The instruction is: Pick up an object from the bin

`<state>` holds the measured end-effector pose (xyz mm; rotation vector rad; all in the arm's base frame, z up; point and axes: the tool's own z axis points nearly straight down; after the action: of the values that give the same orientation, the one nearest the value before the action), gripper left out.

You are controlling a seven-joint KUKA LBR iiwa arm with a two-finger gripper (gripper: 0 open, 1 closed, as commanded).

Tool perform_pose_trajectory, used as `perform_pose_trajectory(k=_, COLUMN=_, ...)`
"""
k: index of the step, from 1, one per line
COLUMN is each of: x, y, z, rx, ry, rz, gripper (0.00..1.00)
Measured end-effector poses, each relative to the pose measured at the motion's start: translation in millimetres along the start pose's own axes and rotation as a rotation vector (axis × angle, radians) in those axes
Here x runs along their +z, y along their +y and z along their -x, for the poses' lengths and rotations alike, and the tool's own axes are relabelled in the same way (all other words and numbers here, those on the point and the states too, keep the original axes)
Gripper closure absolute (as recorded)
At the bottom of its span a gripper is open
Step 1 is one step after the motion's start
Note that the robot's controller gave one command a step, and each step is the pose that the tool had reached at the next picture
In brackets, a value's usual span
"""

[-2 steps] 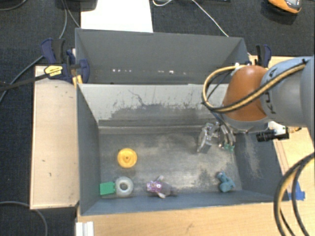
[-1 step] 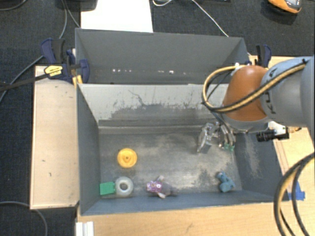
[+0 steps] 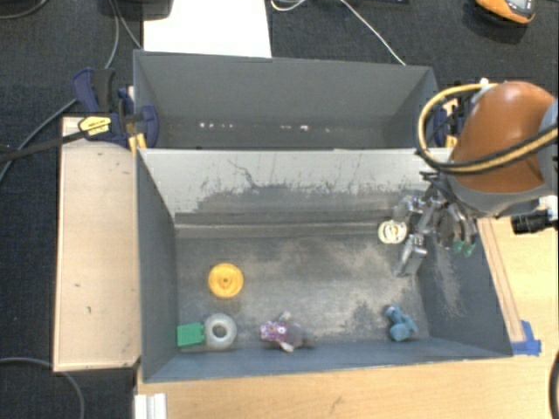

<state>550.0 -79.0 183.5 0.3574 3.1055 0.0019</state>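
Okay, I'm looking down into the grey metal bin (image 3: 288,190), and the arm with its orange wrist cover (image 3: 502,133) reaches in from the right. The gripper (image 3: 411,248) hangs over the right part of the floor, close to the right wall and a little in front of the back wall. A small pale-yellow round piece (image 3: 392,231) sits right at the gripper's left side, touching or nearly touching the metal there. I cannot tell whether it is pinched or just beside the tip, nor whether the gripper is spread or clenched, because the metal parts overlap from this angle. Towards the near wall from the tip, clearly apart from it, a small blue lumpy object (image 3: 401,324) lies on the floor. Everything else is well away to the left. There's a purple-and-white crumpled little thing (image 3: 281,333) by the near wall, and a silver-grey ring (image 3: 220,331) touching a green block (image 3: 189,335) in the near left corner. A flat yellow disc (image 3: 226,280) lies just behind those two.
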Motion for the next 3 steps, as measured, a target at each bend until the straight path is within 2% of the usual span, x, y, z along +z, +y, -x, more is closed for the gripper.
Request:
perform_pose_trajectory(k=1, x=0, y=0, z=-0.1, rx=0.0, ry=0.0, rz=0.0, gripper=0.0)
perform_pose_trajectory(k=2, x=95, y=-20, z=18.3, rx=0.081, ry=-0.002, rz=0.0, gripper=0.0)
perform_pose_trajectory(k=3, x=97, y=-18, z=14.0, rx=0.102, ry=0.0, rz=0.001, gripper=0.0)
